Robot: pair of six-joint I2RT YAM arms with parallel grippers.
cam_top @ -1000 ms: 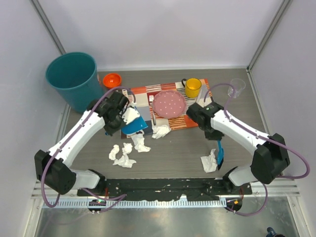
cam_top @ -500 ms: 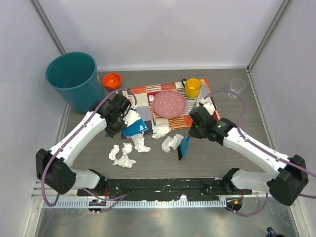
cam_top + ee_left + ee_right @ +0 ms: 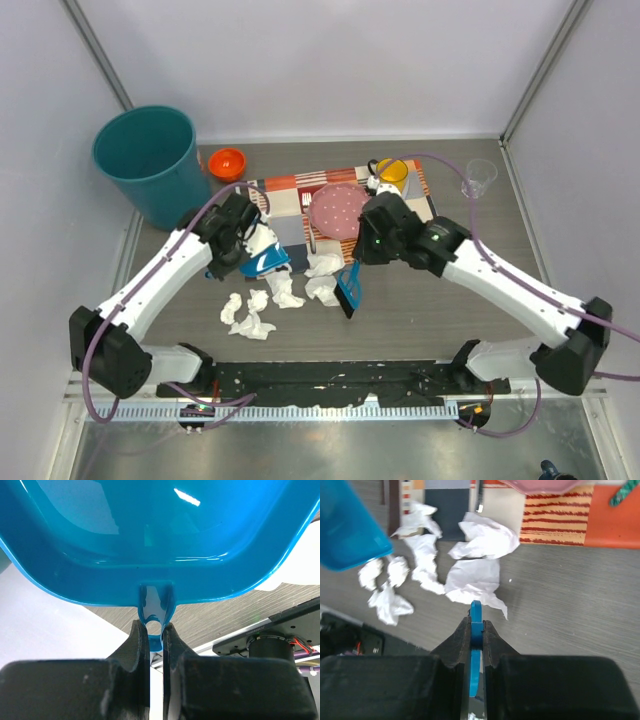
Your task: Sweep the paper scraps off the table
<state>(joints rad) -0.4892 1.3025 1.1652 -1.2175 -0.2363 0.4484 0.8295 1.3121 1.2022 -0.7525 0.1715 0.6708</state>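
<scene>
Paper scraps in a loose left-to-right band on table

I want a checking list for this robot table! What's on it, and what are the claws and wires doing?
Surface: grey wood-grain table, no spills seen.
Job's things: paper scraps bunched left of centre; blue dustpan on their left, blue brush on their right.
Clutter: patchwork placemat with pink plate and yellow mug; orange bowl; clear cup; teal bin at the back left.
Grippers: left gripper shut on the dustpan's handle; right gripper shut on the brush.
Cables: purple cables loop along both arms; no snag seen.
Surroundings: white walls; nobody seen.
</scene>
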